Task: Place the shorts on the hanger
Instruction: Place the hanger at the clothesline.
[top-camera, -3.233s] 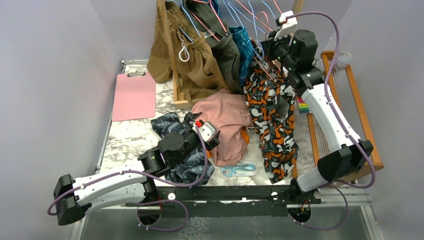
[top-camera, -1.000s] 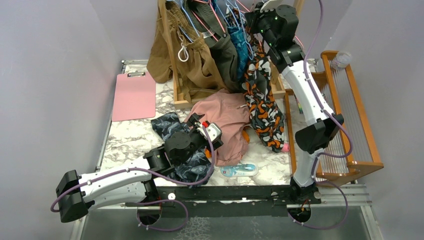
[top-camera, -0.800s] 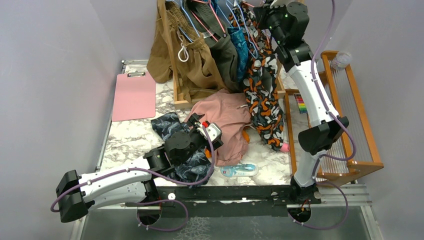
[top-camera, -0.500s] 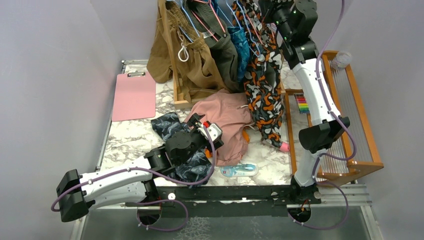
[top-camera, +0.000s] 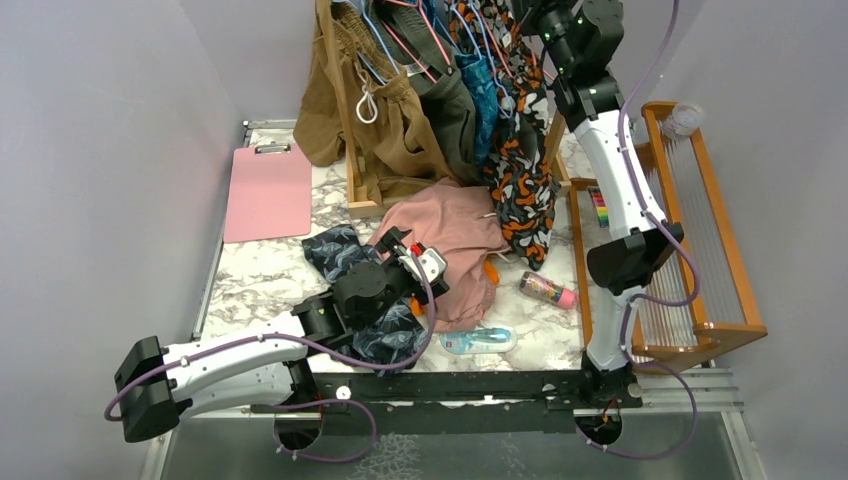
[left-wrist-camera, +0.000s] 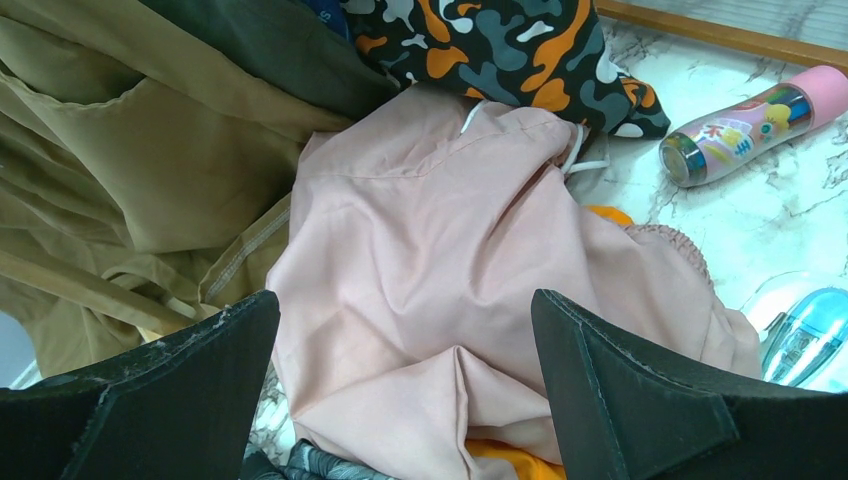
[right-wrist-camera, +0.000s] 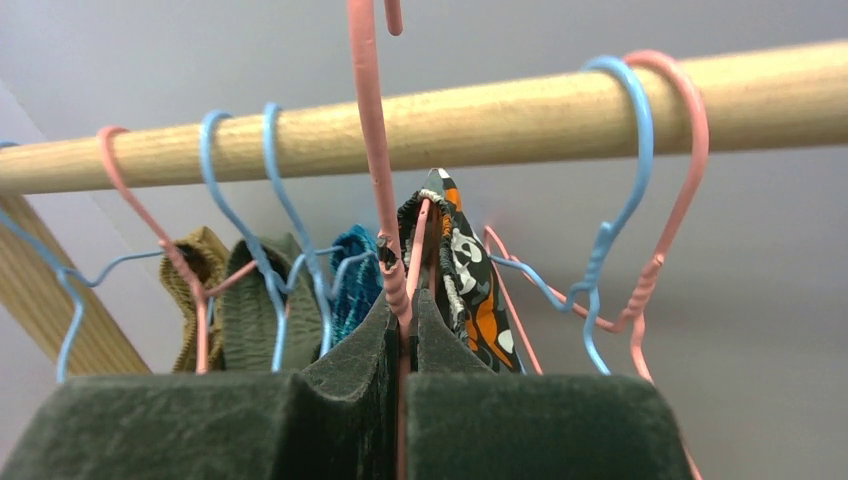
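Note:
The camouflage shorts (top-camera: 520, 175) hang from the pink wire hanger (right-wrist-camera: 372, 150), whose neck is pinched in my right gripper (right-wrist-camera: 404, 322). The gripper is raised at the top of the top view (top-camera: 560, 20), just below the wooden rail (right-wrist-camera: 560, 110). The hanger's hook rises in front of the rail and runs out of the wrist frame. The shorts' waistband (right-wrist-camera: 455, 255) shows right behind the fingers, and their lower hem (left-wrist-camera: 520, 55) shows in the left wrist view. My left gripper (left-wrist-camera: 405, 400) is open and empty above the dusty-pink shorts (left-wrist-camera: 440, 260), well clear of the table (top-camera: 400, 275).
Light-blue (right-wrist-camera: 290, 230) and other pink hangers (right-wrist-camera: 660, 180) hang on the rail with brown (top-camera: 385, 120), dark and teal garments. Navy leaf-print shorts (top-camera: 345, 255) lie under the left arm. A pink bottle (top-camera: 548, 290), a blue tool in a clear plastic pack, a pink clipboard (top-camera: 268, 190) and a wooden rack (top-camera: 690, 220) are on the table.
My right gripper has lifted the hanger and shorts up and back toward the rail. The shorts' hem has risen off the table, uncovering the pink bottle. The left arm has barely moved.

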